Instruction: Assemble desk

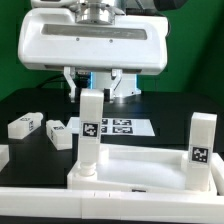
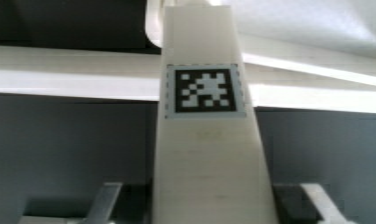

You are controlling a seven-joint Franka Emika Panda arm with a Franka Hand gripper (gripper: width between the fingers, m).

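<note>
Standing in the one tabletop (image 1: 140, 172) are two legs: the gripper (image 1: 92, 88) has its jaws clamped on the gripped leg (image 1: 91, 135), while the free leg (image 1: 202, 145) stands alone. Two loose legs (image 1: 22, 126) lie near the marker board (image 1: 120, 127).

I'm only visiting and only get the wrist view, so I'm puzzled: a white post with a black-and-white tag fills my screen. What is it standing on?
Observer: That leg stands upright at a corner of the white tabletop, on the exterior view's left.
Visitor: Is it the only one standing?
Observer: No, a second leg stands upright at the corner on the exterior view's right.
Visitor: Are any still waiting?
Observer: I see two lying flat on the black table: one loose leg near the exterior view's left edge and another loose leg beside it.
</note>
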